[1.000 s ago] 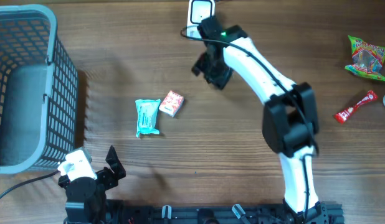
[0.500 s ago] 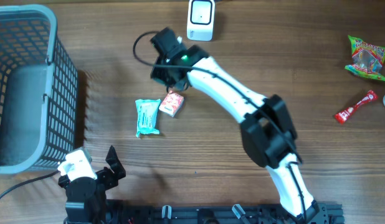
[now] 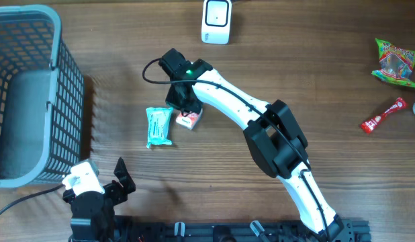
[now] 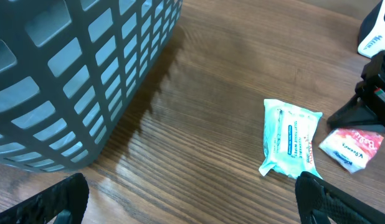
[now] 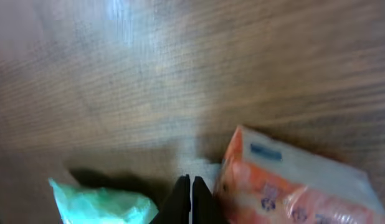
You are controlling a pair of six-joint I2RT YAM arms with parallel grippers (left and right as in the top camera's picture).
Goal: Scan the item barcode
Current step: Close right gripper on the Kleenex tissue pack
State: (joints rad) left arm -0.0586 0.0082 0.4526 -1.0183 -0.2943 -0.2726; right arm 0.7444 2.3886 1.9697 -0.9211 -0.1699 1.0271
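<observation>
A small red-and-white packet [image 3: 191, 119] lies flat on the wooden table, with a teal packet [image 3: 158, 126] just left of it. My right gripper [image 3: 183, 107] points down between the two, shut with nothing in it. In the right wrist view its shut fingertips [image 5: 190, 200] sit in the gap between the orange-red packet [image 5: 292, 180] and the teal packet [image 5: 99, 206], close against the red one's edge. The white scanner [image 3: 216, 13] stands at the table's far edge. My left gripper [image 4: 192, 199] hovers open and empty at the near left, its view showing the teal packet [image 4: 291, 138] and red packet [image 4: 351, 147].
A grey mesh basket [image 3: 33, 94] fills the far left. At the right edge lie a green snack bag [image 3: 397, 64] and a red candy bar [image 3: 383, 115]. The right arm [image 3: 261, 114] stretches diagonally across the table's middle.
The right arm swung from beside the scanner down and left to the two packets, and its jaws closed. The red packet shifted slightly. The left arm has not moved.
</observation>
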